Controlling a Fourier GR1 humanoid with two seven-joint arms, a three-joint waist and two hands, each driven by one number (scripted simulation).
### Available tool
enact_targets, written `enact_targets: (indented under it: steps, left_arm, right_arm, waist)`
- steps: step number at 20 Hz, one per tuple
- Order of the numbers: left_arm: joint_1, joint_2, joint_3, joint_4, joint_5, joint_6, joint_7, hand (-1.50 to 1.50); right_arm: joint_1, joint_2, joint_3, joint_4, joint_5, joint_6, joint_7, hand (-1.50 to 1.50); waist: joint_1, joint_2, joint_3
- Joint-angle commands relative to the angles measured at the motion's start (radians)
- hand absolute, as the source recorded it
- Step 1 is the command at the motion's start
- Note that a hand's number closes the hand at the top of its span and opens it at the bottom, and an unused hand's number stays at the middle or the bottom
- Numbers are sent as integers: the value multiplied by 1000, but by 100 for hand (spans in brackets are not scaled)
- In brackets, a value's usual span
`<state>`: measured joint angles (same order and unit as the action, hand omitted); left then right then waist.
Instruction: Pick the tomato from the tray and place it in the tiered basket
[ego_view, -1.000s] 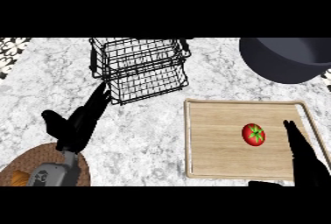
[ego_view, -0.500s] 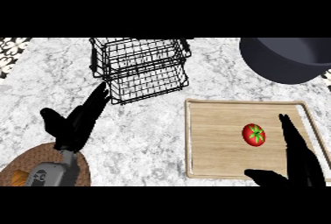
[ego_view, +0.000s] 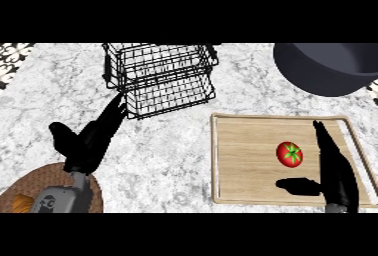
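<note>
Red in colour, the tomato (ego_view: 290, 154) is located on the wooden tray (ego_view: 244, 160), in the right half of the tray, with its green stem cap facing up. The tray is laid flat on the grey-white marbled bench (ego_view: 170, 170).

The right robot hand (ego_view: 338, 175) is positioned over the right edge of the tray, just beside the tomato. It is released: the fingers are held straight, pointing away from the robot, and the thumb is spread out below the tomato. The tomato is not enclosed by the fingers or thumb; whether it is touched cannot be determined.

The black wire tiered basket (ego_view: 162, 75) is set on the bench behind and to the left of the tray, well apart from the tomato. Nothing is seen inside its tiers.

The left robot hand (ego_view: 87, 147) is released as well, with straight fingers directed toward the lower left corner of the basket. Contact with the wire cannot be determined.

A dark round pot (ego_view: 328, 67) is placed behind the tray at the right. A woven mat (ego_view: 22, 187) is seen at the lower left, partly covered by the left forearm.
</note>
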<state>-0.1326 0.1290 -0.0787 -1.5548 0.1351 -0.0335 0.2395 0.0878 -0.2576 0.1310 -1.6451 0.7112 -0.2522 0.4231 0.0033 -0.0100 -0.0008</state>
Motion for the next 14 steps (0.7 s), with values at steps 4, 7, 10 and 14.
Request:
enact_targets:
  steps: [4, 7, 10, 14]
  left_arm:
    - [-58, 13, 64, 101, 21, -59, -15, 0]
    - [19, -53, -23, 25, -61, 12, -19, 0]
    - [-15, -2, 42, 72, -7, -47, -21, 0]
    - [-25, -2, 52, 37, 2, -45, 23, 0]
  right_arm:
    - [-12, 1, -69, 106, -35, 12, -121, -150]
    - [-27, 45, -32, 161, 13, -24, -135, -150]
    - [-73, 11, -40, 159, -65, 65, -202, 150]
    - [-13, 67, 35, 110, 38, -11, -228, 150]
  waist:
    - [-6, 11, 1]
    - [-3, 10, 1]
    - [-4, 11, 1]
    - [-5, 10, 1]
